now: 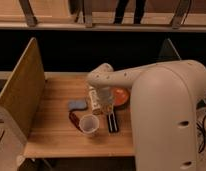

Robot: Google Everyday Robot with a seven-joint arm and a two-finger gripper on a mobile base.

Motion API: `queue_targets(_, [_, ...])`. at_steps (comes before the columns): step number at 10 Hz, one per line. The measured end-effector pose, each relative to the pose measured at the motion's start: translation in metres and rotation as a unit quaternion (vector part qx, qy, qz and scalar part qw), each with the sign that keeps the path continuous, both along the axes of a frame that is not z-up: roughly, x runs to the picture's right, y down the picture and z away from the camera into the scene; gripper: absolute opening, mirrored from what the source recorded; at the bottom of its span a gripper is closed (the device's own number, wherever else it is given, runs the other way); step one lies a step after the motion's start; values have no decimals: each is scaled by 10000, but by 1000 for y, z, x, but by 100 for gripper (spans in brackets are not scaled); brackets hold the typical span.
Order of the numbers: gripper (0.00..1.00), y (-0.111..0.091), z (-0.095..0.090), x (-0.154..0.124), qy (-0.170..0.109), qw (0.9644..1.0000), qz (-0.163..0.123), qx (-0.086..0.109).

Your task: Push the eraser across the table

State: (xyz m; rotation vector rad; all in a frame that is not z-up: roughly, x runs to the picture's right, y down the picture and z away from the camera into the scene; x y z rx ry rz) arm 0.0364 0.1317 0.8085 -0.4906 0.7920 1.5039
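The light wooden tabletop (56, 135) fills the middle of the view, with an upright wooden side panel (23, 85) on its picture-left edge. The robot's white arm (126, 77) reaches over the tabletop from the picture's right and bends down at the wrist. An orange plate (122, 97) lies beyond the wrist toward the right. A clear plastic cup (89, 124) stands nearer the front edge, and a flat blue-grey pad (77, 104) lies further left. The eraser (94, 100) sits near the tabletop's middle, between the pad and the plate, its long axis running roughly from the far edge toward the near one. The gripper (105, 104) hangs above the eraser's far end, slightly toward its picture-left side. It is clear of the block, and it is pressed together. Since the gripper is still above the eraser, which way it will push cannot be told yet.
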Motion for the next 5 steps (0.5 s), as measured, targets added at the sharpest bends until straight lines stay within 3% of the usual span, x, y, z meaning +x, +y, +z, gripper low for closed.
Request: queue_targets(5, [0,2,-2,-5,-91,9999,-54,-25])
